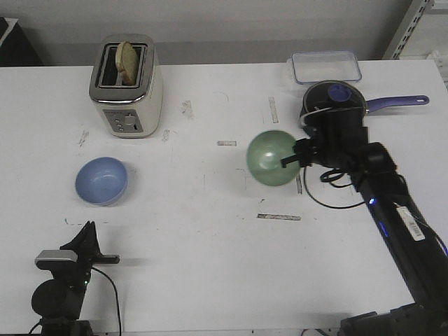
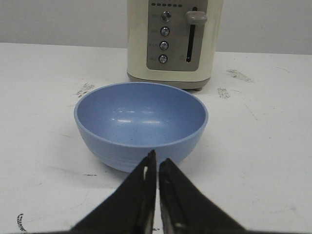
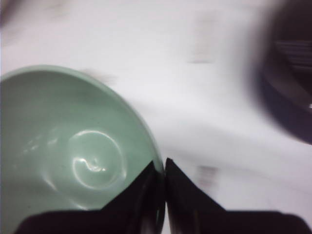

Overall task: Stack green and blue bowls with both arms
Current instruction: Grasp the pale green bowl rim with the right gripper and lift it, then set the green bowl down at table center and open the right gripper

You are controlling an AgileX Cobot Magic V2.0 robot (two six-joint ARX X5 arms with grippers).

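The right claw [image 1: 292, 159] pinches the green bowl [image 1: 271, 159] by its rim, tilted. That thin grip could slip. The left claw [image 2: 157, 168] sits clenched, empty, near the blue bowl [image 2: 140, 124].

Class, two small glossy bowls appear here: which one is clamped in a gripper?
The pale mint green bowl: the right gripper pinches its rim. The light periwinkle blue bowl sits untouched on the table.
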